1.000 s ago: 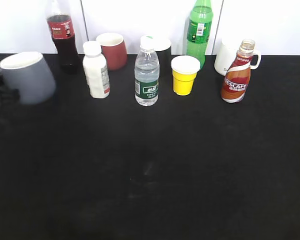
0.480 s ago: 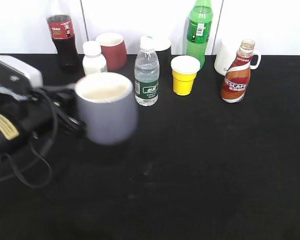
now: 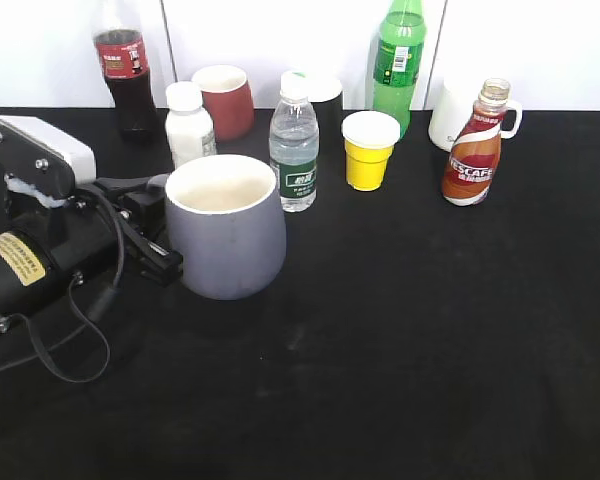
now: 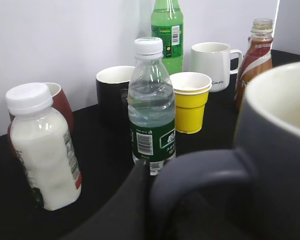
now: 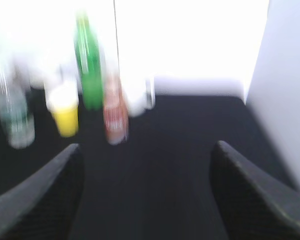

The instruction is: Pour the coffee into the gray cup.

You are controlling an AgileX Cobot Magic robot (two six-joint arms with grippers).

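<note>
Now we see our left gripper (image 3: 160, 235) clamped on the squat matte gray mug's (image 3: 226, 240) handle, our right gripper (image 5: 145, 190) spread wide, the brown curvy Nescafe bottle (image 3: 475, 148) well apart.

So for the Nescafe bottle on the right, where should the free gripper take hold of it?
Probably at the waist of the coffee bottle, the pinch between shoulder and flared base. It stands upright. Come from the front or right: the white mug sits close behind it and the yellow cup to its left. The right gripper is open.
</note>
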